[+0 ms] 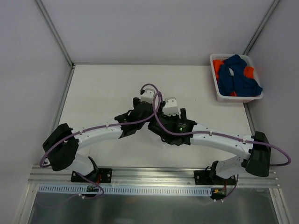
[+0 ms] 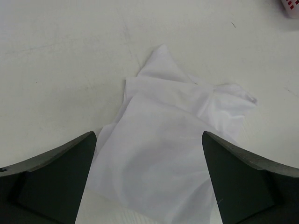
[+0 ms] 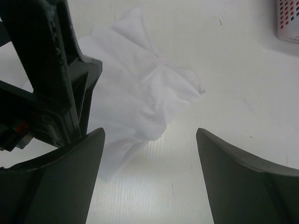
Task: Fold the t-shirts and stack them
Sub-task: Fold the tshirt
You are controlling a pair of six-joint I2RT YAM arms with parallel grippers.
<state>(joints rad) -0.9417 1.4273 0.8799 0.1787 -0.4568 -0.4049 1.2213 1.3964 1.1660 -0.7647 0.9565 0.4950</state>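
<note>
The table (image 1: 103,84) shows bare room to the left and beyond the 2 arms (image 1: 210,137), which meet mid-table. The basket (image 1: 218,91) in the far-right corner holds a dark blue t-shirt (image 1: 238,78) and an orange t-shirt (image 1: 217,65). The white t-shirt (image 2: 163,135) lies rumpled and loosely folded under the left gripper (image 2: 148,140). The right gripper (image 3: 149,133) is just beside it, and both are spread wide, grasping nothing.

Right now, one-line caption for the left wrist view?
Open left gripper over a roughly folded white t-shirt on the white table.

Blue and orange t-shirts (image 1: 237,78) in basket (image 1: 217,87)
</note>
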